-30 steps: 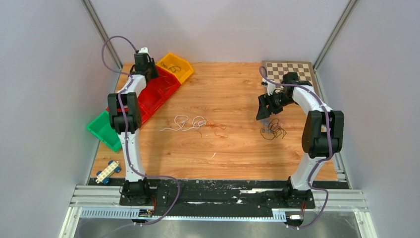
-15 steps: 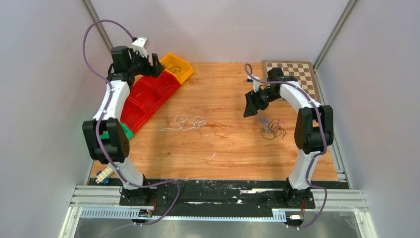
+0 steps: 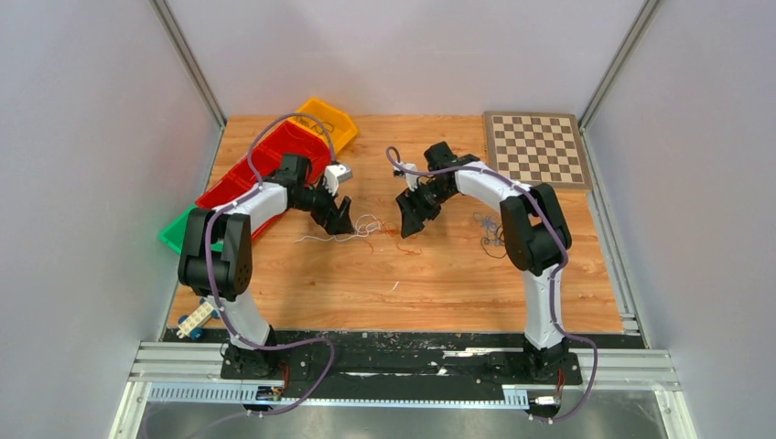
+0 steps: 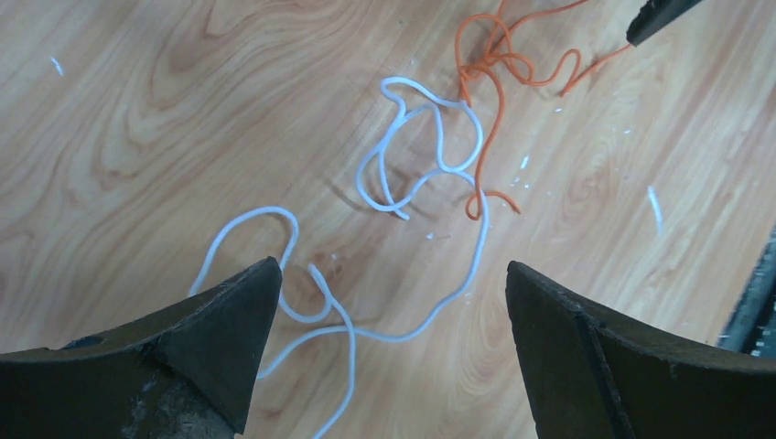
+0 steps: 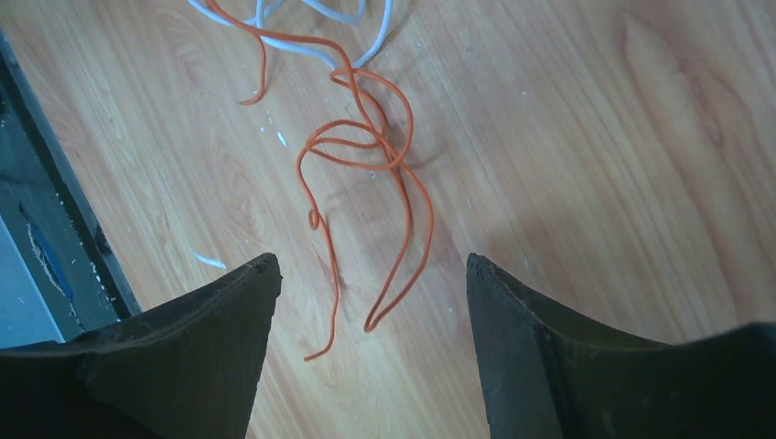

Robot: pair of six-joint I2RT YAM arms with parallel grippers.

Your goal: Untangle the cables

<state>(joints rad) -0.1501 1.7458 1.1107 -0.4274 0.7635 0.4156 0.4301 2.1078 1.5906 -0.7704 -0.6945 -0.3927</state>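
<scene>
A thin white cable [image 3: 359, 226] lies in loose loops mid-table, and its right end crosses a curly orange-red cable [image 3: 401, 235]. A small dark tangle [image 3: 490, 232] lies further right, beside the right arm. My left gripper [image 3: 340, 219] hovers open just above the white cable [image 4: 430, 174], holding nothing; the orange cable [image 4: 494, 64] is beyond it. My right gripper [image 3: 409, 218] is open over the orange cable [image 5: 366, 146], whose loose ends lie on the wood between its fingers. White loops [image 5: 302, 27] show at the top edge of the right wrist view.
Red bins [image 3: 265, 165], a yellow bin [image 3: 331, 114] and a green bin [image 3: 178, 233] line the left edge. A chessboard [image 3: 535, 146] lies at the back right. A small toy car [image 3: 199, 317] sits at the near left corner.
Both arms have swung in to the table's middle. The left gripper left the bins and opened wide over the white cable. The right moved left from the dark tangle to the orange cable.
</scene>
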